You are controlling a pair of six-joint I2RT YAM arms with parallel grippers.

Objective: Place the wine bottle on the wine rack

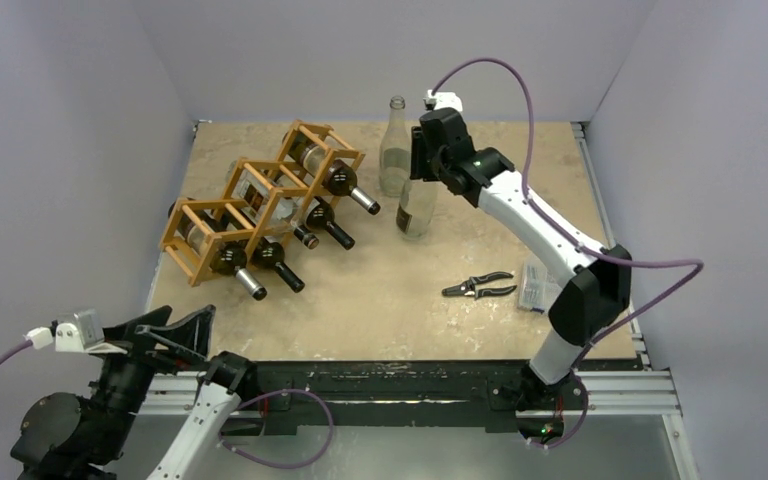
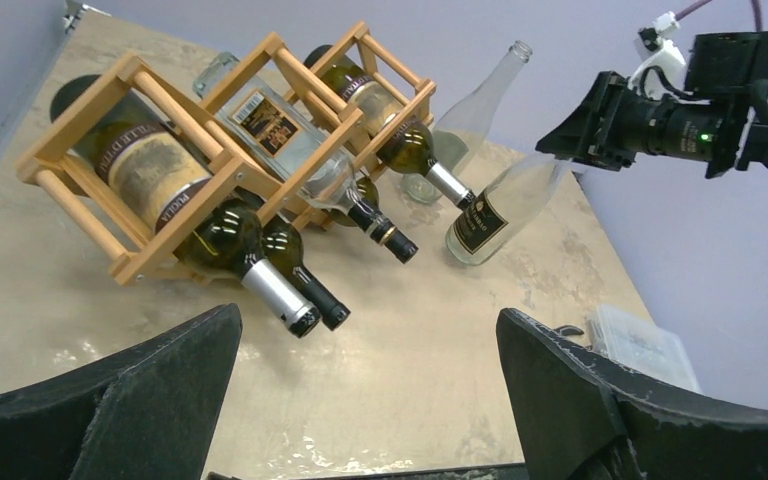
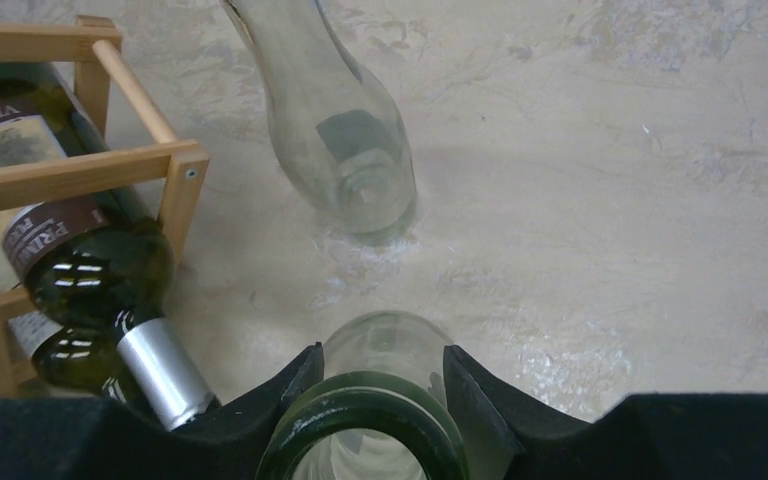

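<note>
A beige, marbled table [image 1: 390,310] sits boxed in by pale lavender-grey walls [image 1: 60,120]. At the far left, off the near-left corner of the table, the left gripper [image 2: 368,318] hangs with its jaws spread wide and nothing between them, well apart from everything on the surface. To its right, on the left half of the table, the wine rack [image 1: 262,196] stands as a stepped lattice of light wooden bars. Its cells are filled by several racked bottles [image 1: 230,262], most of them dark green and one clear with a label, their necks all pointing toward the near right. Further right, near the back wall, a clear bottle [image 1: 394,150] stands upright on its own, just beside the rack's far end. Immediately in front of it and slightly to the right is the wine bottle [image 1: 417,210], clear glass with a dark label and a green rim. It is outside the rack and roughly upright, and I cannot tell whether its base rests on the table or is just off it. The right gripper [image 3: 378,370] reaches it at a slant from the right, its jaws drawn narrow and clamped on either side of the neck. Nearer the front and further right, pliers [image 1: 478,287] lie flat on the table, with a small clear plastic box [image 1: 535,287] just beside them by the right arm.
</note>
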